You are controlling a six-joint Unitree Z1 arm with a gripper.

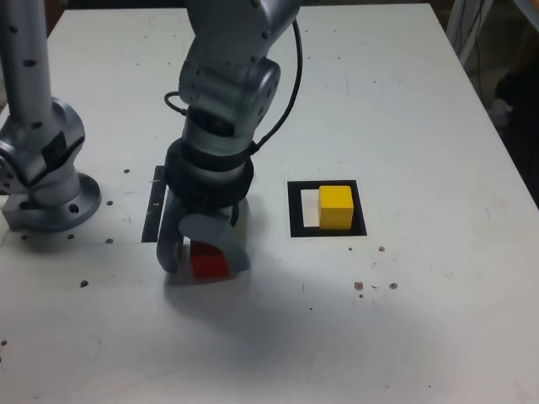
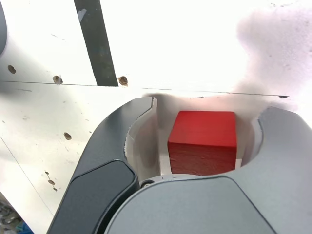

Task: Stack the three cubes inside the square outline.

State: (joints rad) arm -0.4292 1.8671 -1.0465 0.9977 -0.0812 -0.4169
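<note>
Red cube spot: the red cube (image 1: pixel 210 267) is on the table (image 1: pixel 421 320), in the exterior view's left, nearer the camera than the square outline (image 1: pixel 298 227) and well apart from it.
Pincer: the gripper (image 2: pixel 213 105) is spread around the red one, with a bit of daylight on both sides, so no pinch that I can see.
Grabbing it well: imo keep the cube centred, then squeeze slowly so both jaws touch about together; if one gets there first it'll shove or twist the block. Lift straight up once it's snug.
Stacking tip: carry it to the right and farther back, high enough to clear the yellow cube (image 1: pixel 336 208), which sits in the right part of the outline. Lower flat, let go gently.
Which way it points: one red face looks roughly toward the near side, upright, no tilt I can spot.
Long axis: none really, it's a cube.
Green cube: can't see it, sorry.
</note>
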